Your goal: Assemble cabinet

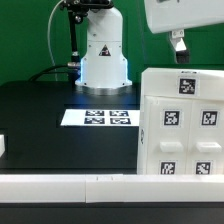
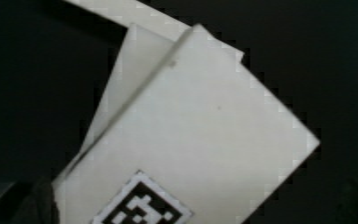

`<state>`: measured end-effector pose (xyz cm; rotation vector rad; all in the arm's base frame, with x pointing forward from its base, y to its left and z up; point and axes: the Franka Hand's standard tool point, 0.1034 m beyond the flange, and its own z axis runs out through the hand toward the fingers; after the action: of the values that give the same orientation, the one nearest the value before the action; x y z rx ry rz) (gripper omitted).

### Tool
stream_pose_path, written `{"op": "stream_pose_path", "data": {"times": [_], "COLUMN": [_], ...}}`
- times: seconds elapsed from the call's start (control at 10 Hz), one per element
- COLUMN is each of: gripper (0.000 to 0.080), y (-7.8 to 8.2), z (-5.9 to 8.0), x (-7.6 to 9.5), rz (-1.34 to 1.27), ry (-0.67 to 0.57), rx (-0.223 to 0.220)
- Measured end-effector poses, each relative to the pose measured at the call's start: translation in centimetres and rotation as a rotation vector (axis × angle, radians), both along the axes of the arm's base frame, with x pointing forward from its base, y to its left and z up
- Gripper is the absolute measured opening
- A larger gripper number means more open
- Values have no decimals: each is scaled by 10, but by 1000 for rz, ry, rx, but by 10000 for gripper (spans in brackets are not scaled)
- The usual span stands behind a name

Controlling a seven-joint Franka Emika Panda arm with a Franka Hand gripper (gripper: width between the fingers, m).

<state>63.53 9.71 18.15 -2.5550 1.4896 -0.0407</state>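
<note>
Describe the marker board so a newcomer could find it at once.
Start at the white robot base at the back of the black table. Just in front of it lies the marker board: thin, flat, carrying four tags, unlike the chunky upright cabinet at the exterior view's right.

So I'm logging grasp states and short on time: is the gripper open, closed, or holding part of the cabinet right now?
Gripper: cannot tell. It hangs above the cabinet; its fingertips are too small and blurred to judge, and no grasp is visible in either view.
</note>
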Motion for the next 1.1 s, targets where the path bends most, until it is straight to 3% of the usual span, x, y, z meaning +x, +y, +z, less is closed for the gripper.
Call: {"op": "stream_pose_path", "data": {"times": [0.2,0.5,0.7,0.9,1.1], "gripper": [796,796,796,796,796], "y": [-2,-9,-8,-19,-21], "z": [-1,1,4,2,1], "x": [0,2,-2,0,0], "rz": [128,684,962,1031,1179], "ry": [-19,-77,-61,-92,-105], "rx": [-18,-130,-142,-157,-176]}}
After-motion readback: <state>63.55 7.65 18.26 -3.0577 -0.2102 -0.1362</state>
